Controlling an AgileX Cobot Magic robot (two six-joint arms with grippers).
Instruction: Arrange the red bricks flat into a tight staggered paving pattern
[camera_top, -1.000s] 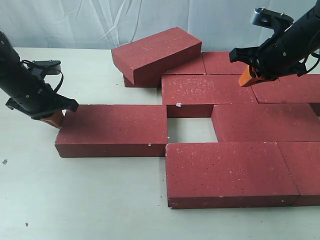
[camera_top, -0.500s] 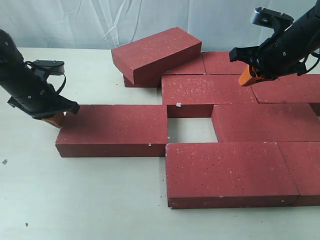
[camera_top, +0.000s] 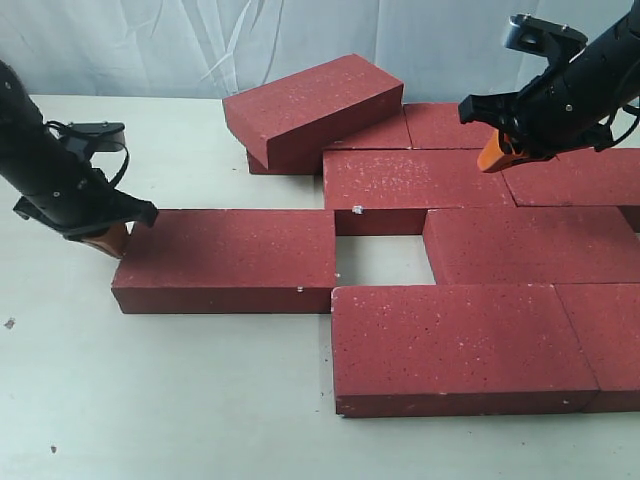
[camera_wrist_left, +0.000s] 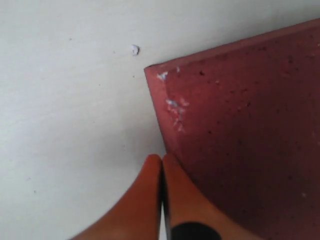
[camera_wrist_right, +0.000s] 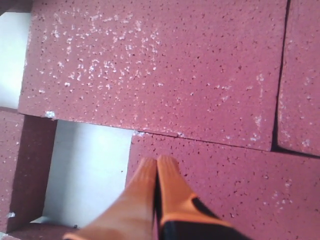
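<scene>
Left gripper (camera_wrist_left: 161, 166), pinched tight and empty, touches the leftmost red brick (camera_top: 225, 255) at its end; right gripper (camera_wrist_right: 156, 166) likewise pinched, empty.

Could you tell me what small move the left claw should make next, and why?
Probably push the left brick along its row toward the next brick. The shut left claw sits at its outer end, and a square gap separates the two, so the row is not tight.
</scene>
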